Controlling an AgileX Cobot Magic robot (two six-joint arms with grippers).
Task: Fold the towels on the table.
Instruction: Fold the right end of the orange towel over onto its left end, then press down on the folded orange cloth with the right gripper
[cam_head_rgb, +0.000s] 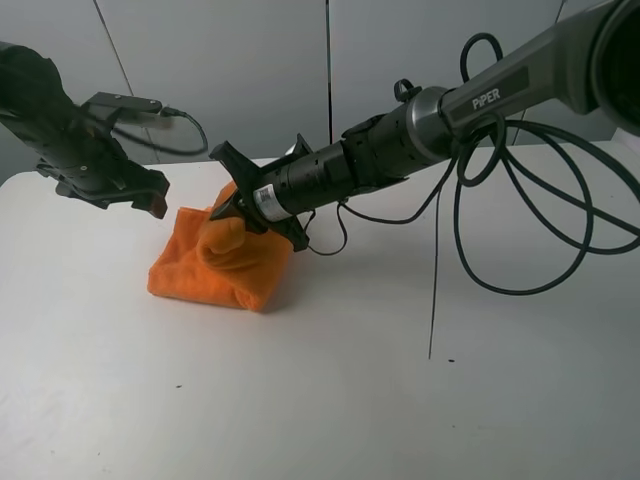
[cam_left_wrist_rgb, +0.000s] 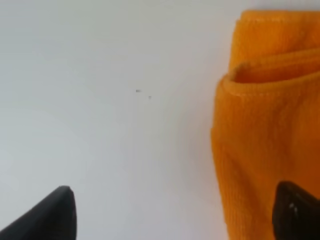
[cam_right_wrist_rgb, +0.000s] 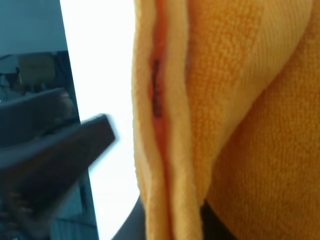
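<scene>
Exterior high: folded towel (cam_head_rgb: 225, 262) on bench (cam_head_rgb: 330, 400), left of centre; right fingers (cam_head_rgb: 232, 212) clamped on its raised fold. Left fingers (cam_head_rgb: 150, 195) apart, upper left, beside towel.

Left wrist: towel (cam_left_wrist_rgb: 265, 140) at right.

Right wrist: towel (cam_right_wrist_rgb: 225, 120) fills right side of frame.

The right arm (cam_head_rgb: 480, 100) is showing a grey tube lettered "PIPER" in white, running into a black ribbed wrist with a small white sticker. Black cables (cam_head_rgb: 540, 200) are looping off it in wide coils. The left arm (cam_head_rgb: 70, 140) is looking all matte black, blocky, with one thin cable trailing behind.
</scene>
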